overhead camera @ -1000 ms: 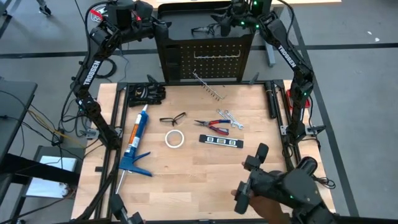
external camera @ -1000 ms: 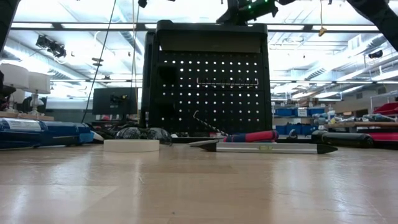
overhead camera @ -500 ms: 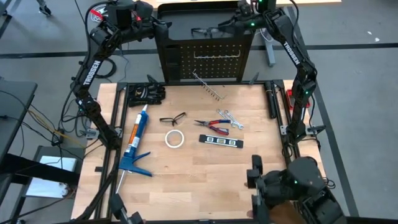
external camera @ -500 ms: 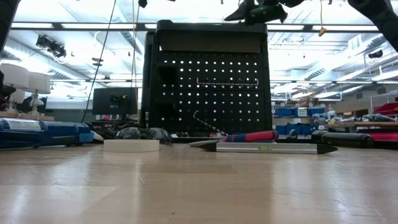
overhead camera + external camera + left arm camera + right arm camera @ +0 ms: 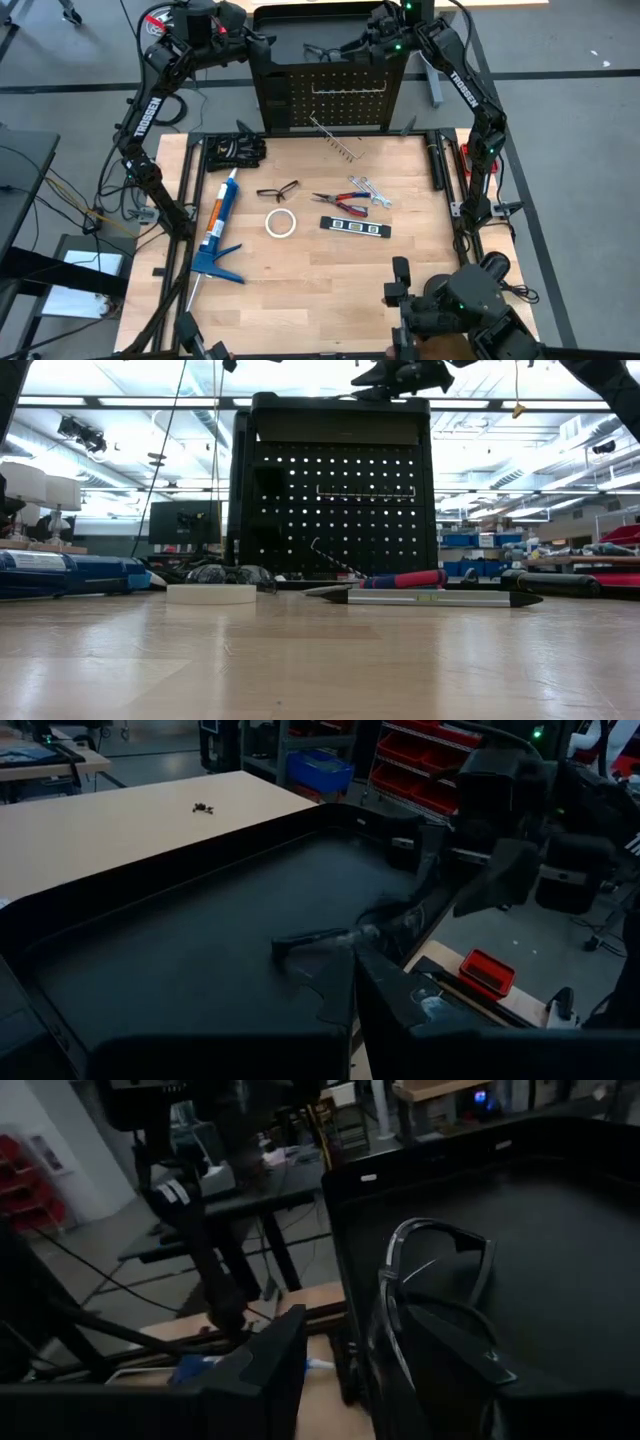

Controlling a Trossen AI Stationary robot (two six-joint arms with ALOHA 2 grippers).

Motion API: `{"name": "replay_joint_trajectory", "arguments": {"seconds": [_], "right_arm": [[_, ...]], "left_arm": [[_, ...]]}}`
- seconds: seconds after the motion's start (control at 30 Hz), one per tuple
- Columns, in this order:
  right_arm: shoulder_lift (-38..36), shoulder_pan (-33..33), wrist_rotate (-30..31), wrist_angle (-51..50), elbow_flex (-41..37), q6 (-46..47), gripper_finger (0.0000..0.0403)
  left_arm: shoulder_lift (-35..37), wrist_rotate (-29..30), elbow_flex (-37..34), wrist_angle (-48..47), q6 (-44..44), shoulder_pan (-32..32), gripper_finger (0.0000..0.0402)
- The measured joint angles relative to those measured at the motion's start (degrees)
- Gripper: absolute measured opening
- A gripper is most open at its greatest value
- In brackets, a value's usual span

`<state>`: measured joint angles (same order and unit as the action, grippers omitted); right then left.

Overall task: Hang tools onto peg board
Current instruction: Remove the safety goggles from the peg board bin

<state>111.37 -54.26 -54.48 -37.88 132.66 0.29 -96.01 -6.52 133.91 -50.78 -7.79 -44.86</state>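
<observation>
High view: right gripper (image 5: 372, 38) sat at the top centre-right of the frame over the tray-like top of the peg board (image 5: 335, 95), fingers part-spread beside a pair of safety glasses (image 5: 325, 48) whose frame stuck out to its left in the tray. Left gripper (image 5: 243, 42) waited at the upper left beside the board's top, clenched with nothing in it. On the table (image 5: 300, 290) mid-frame lay the untouched items: second safety glasses (image 5: 277, 190), pliers (image 5: 340, 203), two wrenches (image 5: 366, 190), the slim bar (image 5: 354, 227), plus a tape roll (image 5: 280, 223) and blue caulking gun (image 5: 216, 232) lower left. Low view: the board (image 5: 335, 510) filled the centre, the right gripper (image 5: 395, 375) at the top edge just above it, pliers (image 5: 400, 579) and bar (image 5: 430, 598) low right of centre. Left wrist view: glasses (image 5: 330, 938) showed mid-frame just above or on the black tray, the other arm at the upper right. Right wrist view: glasses (image 5: 435, 1280) sat right between that gripper's own fingers (image 5: 450, 1350), over the tray. Judged step: positioning the open right gripper at the first glasses in the tray. Next move probably called for gripping them and bringing them round to the board's front face and onto a hook without the frame slipping.
</observation>
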Motion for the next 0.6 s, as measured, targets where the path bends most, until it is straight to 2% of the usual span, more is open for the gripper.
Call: {"name": "replay_joint_trajectory", "arguments": {"seconds": [0.17, 0.4, 0.6], "right_arm": [[0.0, -0.1, 4.3, 0.3, 0.1, -2.9, 0.0173], [-0.1, -0.2, 4.4, 7.1, 0.5, -0.7, 0.0173], [0.0, -0.7, 3.7, 6.8, -0.5, -0.5, 0.0173]], "left_arm": [[0.0, 0.0, 0.0, -0.1, 0.0, 0.0, 0.0019], [0.0, 0.0, 0.0, -0.2, 0.0, 0.0, 0.0019], [0.0, 0.0, 0.0, -0.1, 0.0, 0.0, 0.0019]]}}
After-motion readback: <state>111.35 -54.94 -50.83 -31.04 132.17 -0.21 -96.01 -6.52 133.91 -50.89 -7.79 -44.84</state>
